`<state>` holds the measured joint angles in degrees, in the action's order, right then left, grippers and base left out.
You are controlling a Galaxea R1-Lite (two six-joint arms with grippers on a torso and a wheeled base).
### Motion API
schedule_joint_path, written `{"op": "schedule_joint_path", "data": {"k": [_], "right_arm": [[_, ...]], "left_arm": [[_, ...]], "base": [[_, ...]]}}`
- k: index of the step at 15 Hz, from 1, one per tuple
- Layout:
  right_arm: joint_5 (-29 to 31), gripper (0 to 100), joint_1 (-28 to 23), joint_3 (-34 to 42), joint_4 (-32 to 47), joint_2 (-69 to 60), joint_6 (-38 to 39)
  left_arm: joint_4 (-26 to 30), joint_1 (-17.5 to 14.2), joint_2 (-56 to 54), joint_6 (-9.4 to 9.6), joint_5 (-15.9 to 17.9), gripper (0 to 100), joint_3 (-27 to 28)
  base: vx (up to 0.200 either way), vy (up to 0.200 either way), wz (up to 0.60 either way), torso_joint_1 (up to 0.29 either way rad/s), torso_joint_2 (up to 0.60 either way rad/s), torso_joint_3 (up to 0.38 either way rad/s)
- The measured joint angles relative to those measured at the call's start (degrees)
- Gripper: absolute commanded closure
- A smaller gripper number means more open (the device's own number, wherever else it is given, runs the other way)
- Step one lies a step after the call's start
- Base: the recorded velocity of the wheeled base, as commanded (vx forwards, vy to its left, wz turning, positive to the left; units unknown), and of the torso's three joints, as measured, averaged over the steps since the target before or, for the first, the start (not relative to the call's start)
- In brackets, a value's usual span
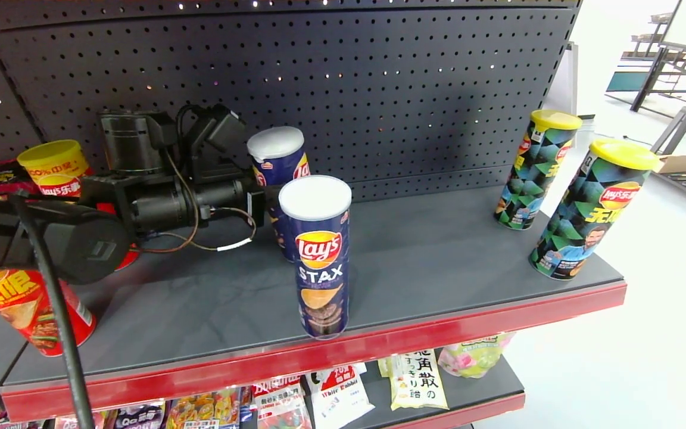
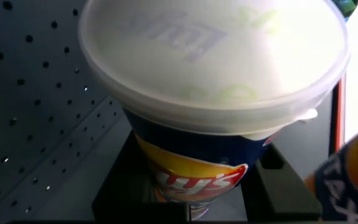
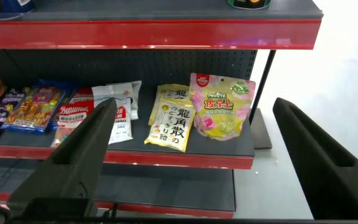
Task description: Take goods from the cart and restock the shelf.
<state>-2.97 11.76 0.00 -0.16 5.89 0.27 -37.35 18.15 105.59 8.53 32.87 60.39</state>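
While our left gripper point(image 1: 259, 205) was clamped round the tall blue cardboard crisp can with a white plastic lid point(image 1: 277, 161), that can stood upright by the dark pegboard back point(image 1: 379, 89), just behind a matching can point(image 1: 319, 256). We judged the placing nearly done: next, let go and back out without clipping the front can at the red shelf edge point(image 1: 438, 333). Bare board lay to the right. Our right gripper point(image 3: 196, 106) gaped wide, empty.

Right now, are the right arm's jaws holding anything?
No; the black jaws stand wide apart with nothing between them, and the red-edged lower shelf of snack bags shows through the gap.
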Motion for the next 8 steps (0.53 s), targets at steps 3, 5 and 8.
{"op": "schedule_joint_path", "data": {"k": [3,5,8], "right_arm": [[0.0,0,0.0,0.0,0.0,0.0,0.0],[0.0,0,0.0,0.0,0.0,0.0,0.0],[0.0,0,0.0,0.0,0.0,0.0,0.0]], "left_arm": [[-2.0,0.6,2.4,-0.05,0.0,100,1.4],[-2.0,0.7,3.3,-0.09,0.1,100,1.6],[-2.1,1.0,4.1,0.09,0.2,100,1.8]], "base": [[0.000,0.000,0.00,0.000,0.00,0.000],[0.000,0.000,0.00,0.000,0.00,0.000],[0.000,0.000,0.00,0.000,0.00,0.000]]}}
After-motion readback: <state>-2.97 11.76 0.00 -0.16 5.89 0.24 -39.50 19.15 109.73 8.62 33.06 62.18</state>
